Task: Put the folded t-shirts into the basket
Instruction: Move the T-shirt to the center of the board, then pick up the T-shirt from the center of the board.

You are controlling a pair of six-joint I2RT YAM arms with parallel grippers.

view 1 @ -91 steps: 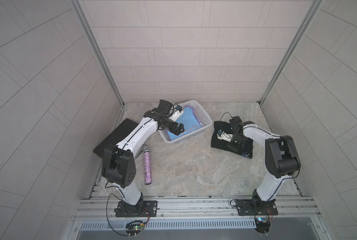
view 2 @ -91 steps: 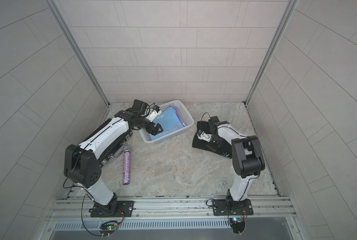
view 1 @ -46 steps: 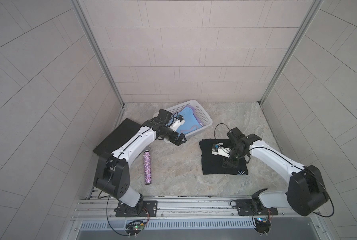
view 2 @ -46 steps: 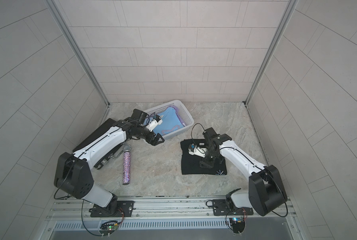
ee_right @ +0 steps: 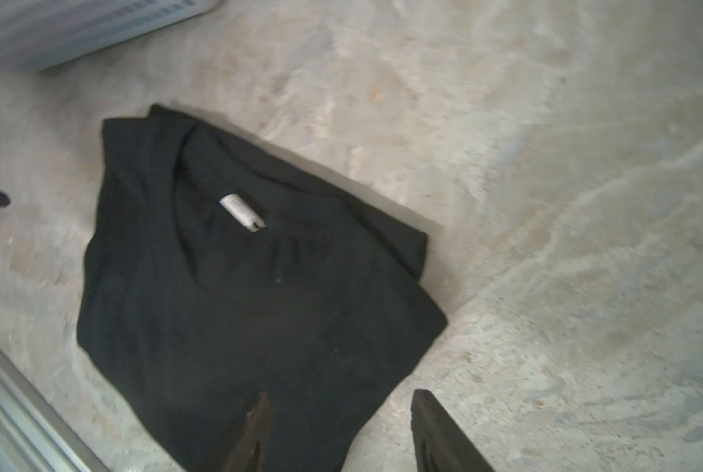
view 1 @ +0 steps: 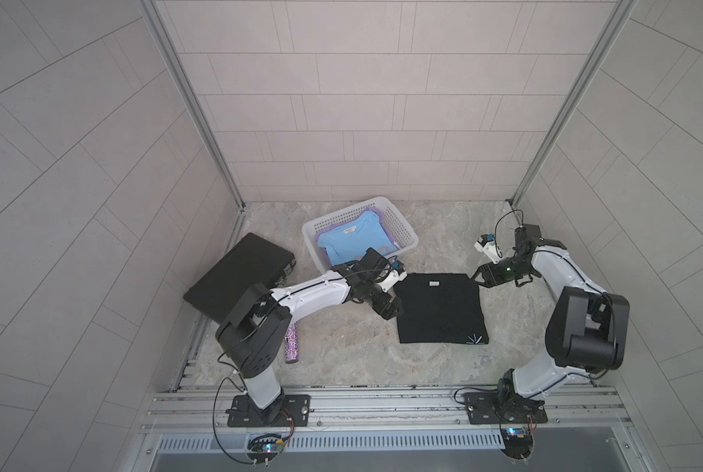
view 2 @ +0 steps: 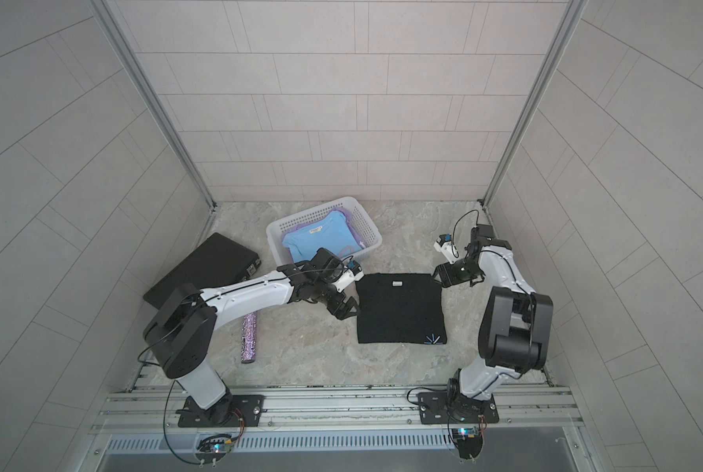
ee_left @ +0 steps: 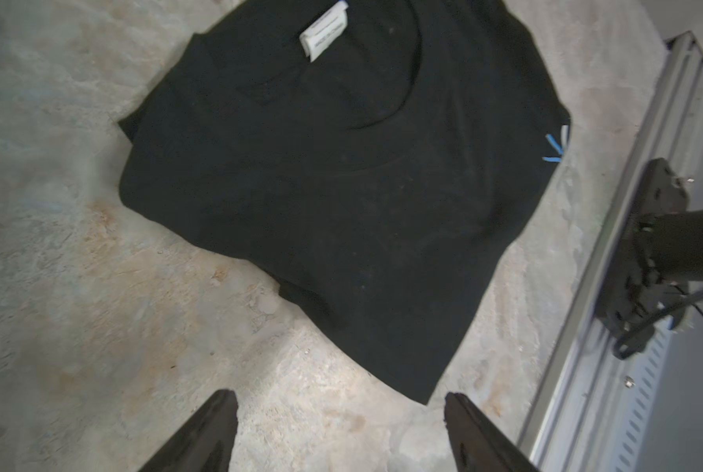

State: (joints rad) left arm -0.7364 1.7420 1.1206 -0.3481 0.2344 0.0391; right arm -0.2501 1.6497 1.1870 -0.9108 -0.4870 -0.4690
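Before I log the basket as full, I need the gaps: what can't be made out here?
Shirts beneath the light blue t-shirt, both top views: covered; only a lilac edge shows.
Black t-shirt label print, wrist views: too small, blurred.
Basket, right wrist view: cut off, blurred.

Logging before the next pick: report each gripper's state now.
Left gripper: open, holding nothing, beside the black t-shirt.
Right gripper: open, holding nothing, at a corner of that shirt.

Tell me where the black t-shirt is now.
In both top views the black t-shirt lies flat on the table between the left gripper and the right gripper, nearer the robot than the basket.
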